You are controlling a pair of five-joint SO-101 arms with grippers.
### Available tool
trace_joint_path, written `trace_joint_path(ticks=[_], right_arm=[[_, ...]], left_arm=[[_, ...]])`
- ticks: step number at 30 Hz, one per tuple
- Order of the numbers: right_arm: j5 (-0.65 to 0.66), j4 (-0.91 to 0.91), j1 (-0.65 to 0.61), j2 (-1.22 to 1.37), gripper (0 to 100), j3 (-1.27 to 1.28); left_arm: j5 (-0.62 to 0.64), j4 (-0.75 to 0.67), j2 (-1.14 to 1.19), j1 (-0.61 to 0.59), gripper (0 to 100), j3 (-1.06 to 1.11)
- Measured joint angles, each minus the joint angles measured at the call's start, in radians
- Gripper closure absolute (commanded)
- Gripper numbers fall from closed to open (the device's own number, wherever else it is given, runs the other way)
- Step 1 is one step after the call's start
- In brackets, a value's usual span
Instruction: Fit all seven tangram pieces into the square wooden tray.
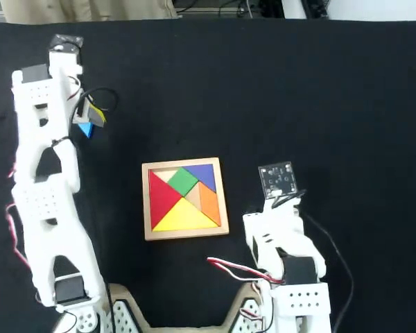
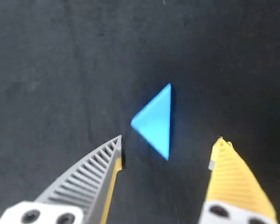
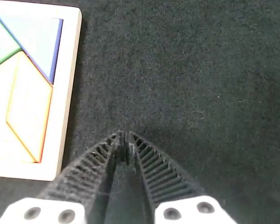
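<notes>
The square wooden tray lies mid-table with several coloured pieces in it: red, yellow, green, dark blue and orange. A bare wooden patch shows near its top left corner. A small light blue triangle lies flat on the black cloth at the far left. My left gripper hovers over it, open, one finger on each side of the triangle and not touching it. My right gripper is shut with nothing in it, over bare cloth just right of the tray. In the high view it sits folded back near the front.
Black cloth covers the whole table. The arm bases and red cables crowd the near edge. A pale curtain and dark cables run along the far edge.
</notes>
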Motion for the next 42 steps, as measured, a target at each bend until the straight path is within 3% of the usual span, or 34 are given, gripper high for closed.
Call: trace_joint_path(ticks=[8,15,20,24,39,42], right_arm=[[0.000,0.000,0.000,0.000,98.1,0.000],[0.000,0.000,0.000,0.000,98.1,0.000],[0.000,0.000,0.000,0.000,98.1,0.000],[0.000,0.000,0.000,0.000,98.1,0.000],[0.000,0.000,0.000,0.000,98.1,0.000],[0.000,0.000,0.000,0.000,98.1,0.000]], left_arm=[[-0.012,0.000,0.293,0.000,70,-0.330],[-0.014,0.003,0.391,-0.003,70,-0.470],[-0.020,0.018,0.402,-0.003,74,-0.493],[-0.112,0.069,0.402,-0.002,80,-0.506],[-0.170,0.101,0.422,0.003,80,-0.531],[-0.235,0.157,0.422,0.005,80,-0.532]])
